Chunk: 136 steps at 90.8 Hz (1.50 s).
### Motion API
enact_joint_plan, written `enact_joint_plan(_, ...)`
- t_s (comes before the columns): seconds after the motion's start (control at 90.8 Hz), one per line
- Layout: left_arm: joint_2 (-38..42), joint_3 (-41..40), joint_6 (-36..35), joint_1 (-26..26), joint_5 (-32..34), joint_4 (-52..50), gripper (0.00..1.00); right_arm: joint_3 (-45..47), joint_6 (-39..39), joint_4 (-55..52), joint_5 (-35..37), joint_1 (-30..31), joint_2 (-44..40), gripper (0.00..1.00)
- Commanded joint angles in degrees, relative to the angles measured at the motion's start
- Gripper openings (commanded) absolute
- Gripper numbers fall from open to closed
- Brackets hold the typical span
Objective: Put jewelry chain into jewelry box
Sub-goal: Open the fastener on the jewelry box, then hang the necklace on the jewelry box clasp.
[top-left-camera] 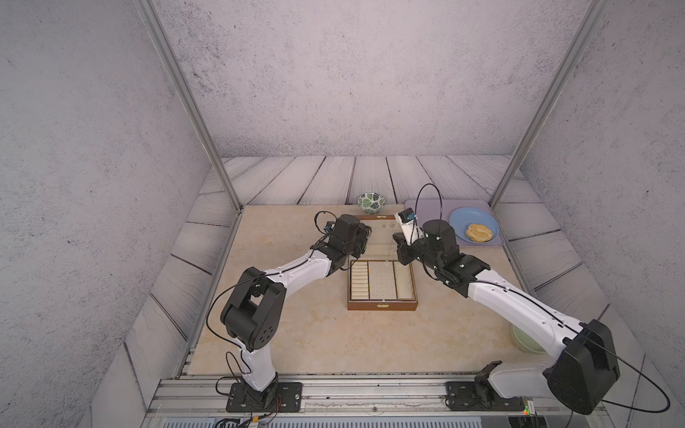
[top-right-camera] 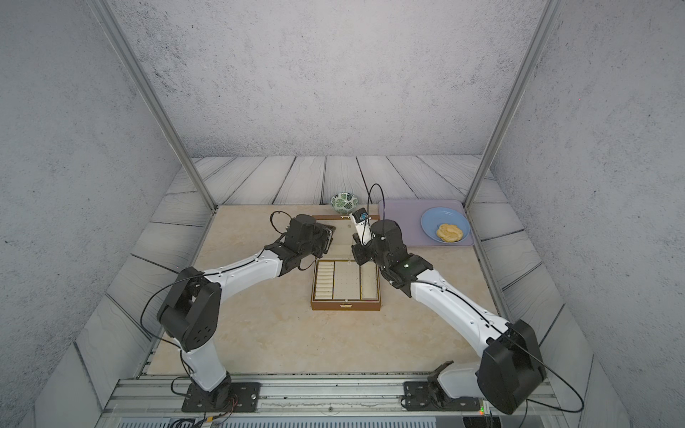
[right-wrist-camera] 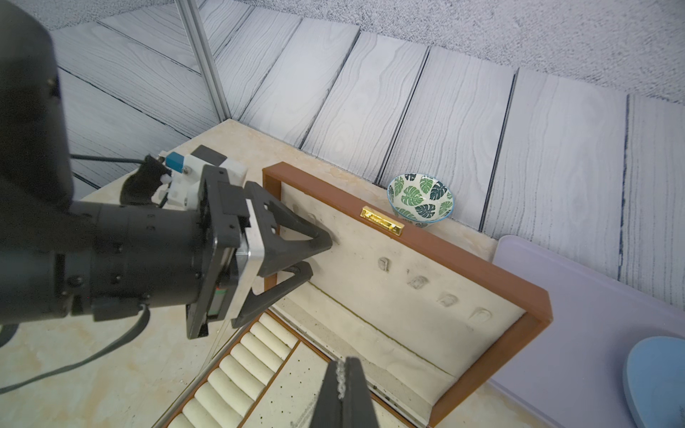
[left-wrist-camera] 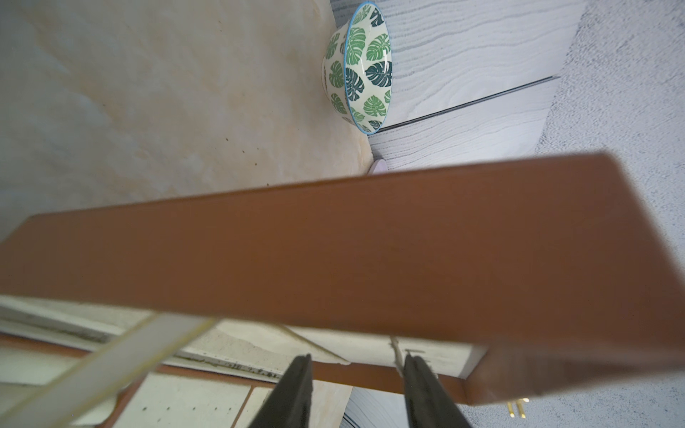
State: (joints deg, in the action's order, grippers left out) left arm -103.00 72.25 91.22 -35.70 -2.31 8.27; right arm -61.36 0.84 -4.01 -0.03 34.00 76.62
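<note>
- While the box (top-left-camera: 381,306) sits open mid-table, its lid (right-wrist-camera: 463,256) stands upright at the rear.
- Right gripper (right-wrist-camera: 343,361) is pinched tight on the chain (right-wrist-camera: 340,380), above the box's rear edge, just before the lid.
- Chain links show between its fingertips; the rest is too fine to trace.
- Left gripper (right-wrist-camera: 319,257) is partly spread at the lid's left edge, fingers across the lining, nothing seen between them.
</note>
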Motion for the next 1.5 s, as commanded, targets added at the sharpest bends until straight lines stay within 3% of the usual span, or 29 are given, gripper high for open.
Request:
enact_joint_plan(0.0,3.0,0.4,-4.6,-0.3,-1.4,-3.9,0.46,-0.4,0.1,0.0,-1.3,-0.2,0.7,0.0)
enact_joint_plan(0.132,5.3,0.6,-12.4,0.9,-4.3,-4.5,0.47,-1.5,-0.1,-0.7,-2.6,-0.2,1.5,0.0)
enact_joint_plan(0.561,10.6,2.4,-51.1,4.5,-18.5,-10.1,0.45,-7.8,-2.4,-4.7,-6.7,-0.2,6.2,0.0)
enact_joint_plan(0.705,11.4,1.7,-60.5,4.5,-22.5,-11.1,0.43,-10.1,-3.2,-6.0,-7.4,-0.2,7.6,0.0)
enact_joint_plan(1.266,11.8,-3.3,-72.9,4.0,-29.7,-3.9,0.4,-13.1,-3.2,-7.4,-9.2,-0.2,8.4,0.0)
enact_joint_plan(1.486,11.3,-4.8,-75.2,2.8,-28.8,-1.5,0.39,-13.1,-2.8,-7.5,-10.1,-0.2,8.0,0.0)
